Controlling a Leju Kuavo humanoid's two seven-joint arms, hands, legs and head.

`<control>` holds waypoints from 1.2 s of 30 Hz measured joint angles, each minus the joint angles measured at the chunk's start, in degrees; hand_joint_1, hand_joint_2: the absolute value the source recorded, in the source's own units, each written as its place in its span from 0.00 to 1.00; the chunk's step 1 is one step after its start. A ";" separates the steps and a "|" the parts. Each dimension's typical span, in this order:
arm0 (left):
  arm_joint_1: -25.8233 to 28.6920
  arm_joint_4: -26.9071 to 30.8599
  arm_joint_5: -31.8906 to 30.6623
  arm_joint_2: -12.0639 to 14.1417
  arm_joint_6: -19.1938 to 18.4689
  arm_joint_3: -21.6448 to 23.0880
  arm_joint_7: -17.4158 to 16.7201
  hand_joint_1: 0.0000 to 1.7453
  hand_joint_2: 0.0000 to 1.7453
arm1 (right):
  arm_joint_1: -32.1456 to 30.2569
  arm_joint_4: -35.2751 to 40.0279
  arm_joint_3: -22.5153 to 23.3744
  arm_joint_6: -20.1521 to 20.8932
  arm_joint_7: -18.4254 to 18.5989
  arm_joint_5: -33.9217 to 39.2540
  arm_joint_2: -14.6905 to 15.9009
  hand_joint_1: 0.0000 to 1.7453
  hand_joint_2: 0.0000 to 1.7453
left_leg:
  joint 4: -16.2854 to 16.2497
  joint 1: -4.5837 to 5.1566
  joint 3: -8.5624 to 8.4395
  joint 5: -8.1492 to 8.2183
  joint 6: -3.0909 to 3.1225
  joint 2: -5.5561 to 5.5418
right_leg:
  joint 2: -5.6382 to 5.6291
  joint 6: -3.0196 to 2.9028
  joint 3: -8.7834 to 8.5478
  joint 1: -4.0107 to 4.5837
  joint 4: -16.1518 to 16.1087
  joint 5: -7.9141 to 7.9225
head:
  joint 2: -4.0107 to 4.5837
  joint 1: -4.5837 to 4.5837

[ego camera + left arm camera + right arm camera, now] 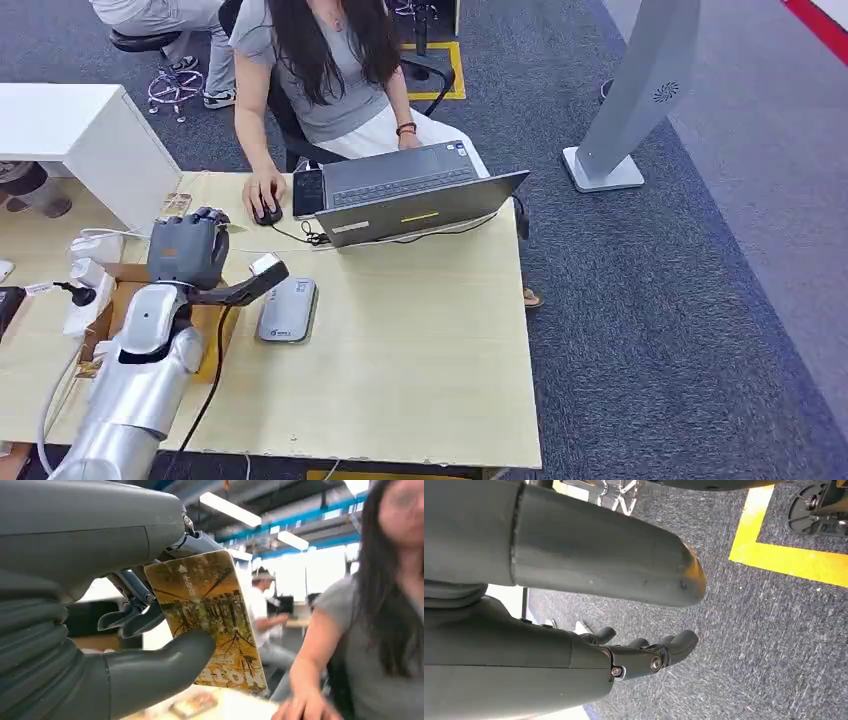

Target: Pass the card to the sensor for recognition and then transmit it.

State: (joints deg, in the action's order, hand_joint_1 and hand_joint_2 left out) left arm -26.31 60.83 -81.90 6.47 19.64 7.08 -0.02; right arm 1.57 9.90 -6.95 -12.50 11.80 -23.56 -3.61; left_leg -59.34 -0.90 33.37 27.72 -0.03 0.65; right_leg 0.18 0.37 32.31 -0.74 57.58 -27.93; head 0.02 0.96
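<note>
While pinched in left robot hand (150, 645), card (210, 615)

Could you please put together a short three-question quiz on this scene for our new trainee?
1. True or false: the left hand holds the card.
2. What lies on the table nearest the left hand: A) grey card reader, B) laptop, C) a mug?
3. Fill in: the person's hand rests on a ____.

Key: 1 true, thumb and fingers pinch it; 2 A; 3 mouse.
</note>
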 joint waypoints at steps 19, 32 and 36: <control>-3.18 -10.32 0.85 -1.29 -8.45 3.63 -2.87 1.00 1.00 | -0.01 -0.02 0.92 0.17 0.22 -1.07 0.00 0.00 0.00 | 0.00 0.00 0.01 0.00 0.00 0.01 | -0.01 0.00 0.00 0.00 0.00 0.00 | 0.00 0.00; -2.94 -11.37 1.27 -1.60 -6.55 4.00 -1.49 1.00 1.00 | 0.00 -0.02 0.92 0.46 0.39 -1.60 -0.22 0.00 0.00 | 0.00 0.01 0.01 0.00 0.00 0.00 | 0.00 0.00 -0.01 0.00 0.00 0.00 | 0.00 0.00; -2.70 -11.37 1.27 -1.68 -5.76 4.48 -0.75 1.00 1.00 | 0.00 -0.02 0.96 0.48 0.37 -1.73 -0.39 0.00 0.00 | 0.00 0.01 0.01 0.00 0.00 -0.01 | 0.01 0.00 -0.01 0.00 0.00 0.00 | 0.00 0.00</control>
State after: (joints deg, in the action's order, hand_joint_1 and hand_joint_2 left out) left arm -29.01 49.46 -80.63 4.79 13.88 11.56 -0.76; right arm 1.57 9.88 -5.99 -12.02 12.17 -25.29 -4.00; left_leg -59.34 -0.89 33.38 27.72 -0.03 0.64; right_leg 0.19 0.37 32.30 -0.75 57.58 -27.92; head 0.02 0.96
